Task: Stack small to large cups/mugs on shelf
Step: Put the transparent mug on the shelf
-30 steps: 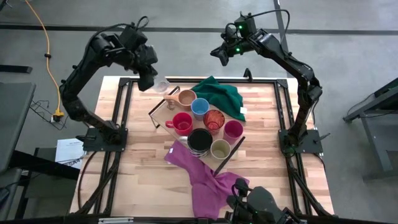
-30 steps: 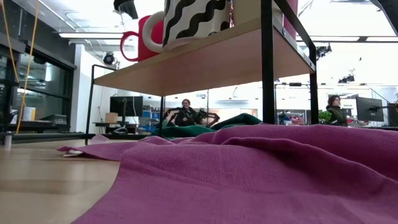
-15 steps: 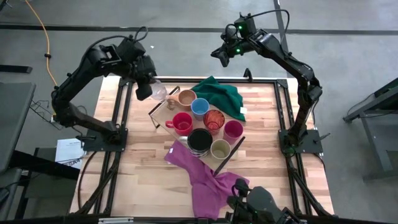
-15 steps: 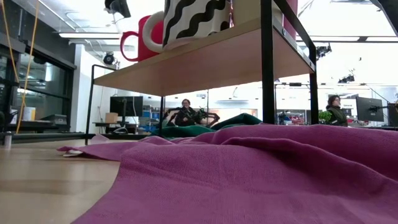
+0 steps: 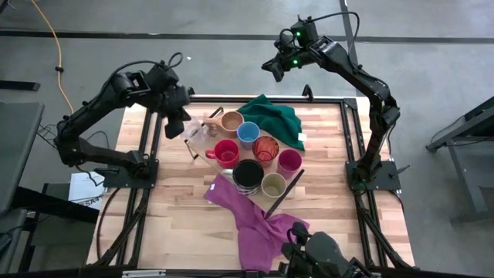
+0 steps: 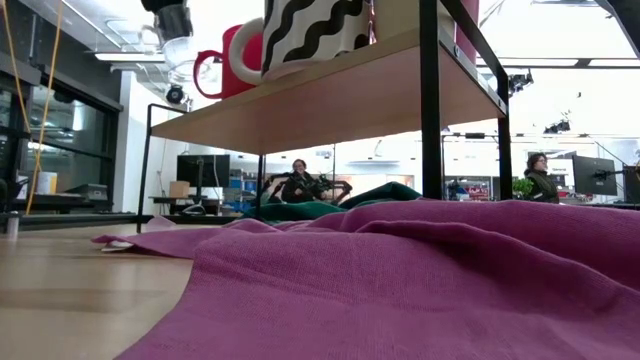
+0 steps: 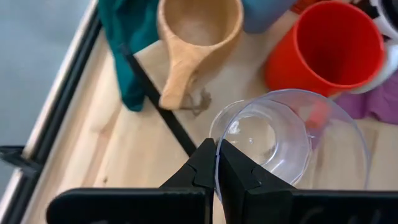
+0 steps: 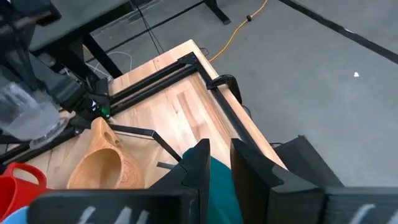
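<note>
Above the shelf's [image 5: 202, 126] left end, the left gripper [image 5: 179, 126] is clamped tight on the rim of the glass [image 5: 197, 133], which hangs just beside the tan cup [image 5: 230, 120] and the red mug [image 5: 225, 152]. Lower the glass upright onto bare board in the end corner, clear of the tan cup's handle, and release only once the base sits flat. The right gripper [image 5: 272, 68], fingers slightly parted and holding nothing, waits beyond the table's far edge.
</note>
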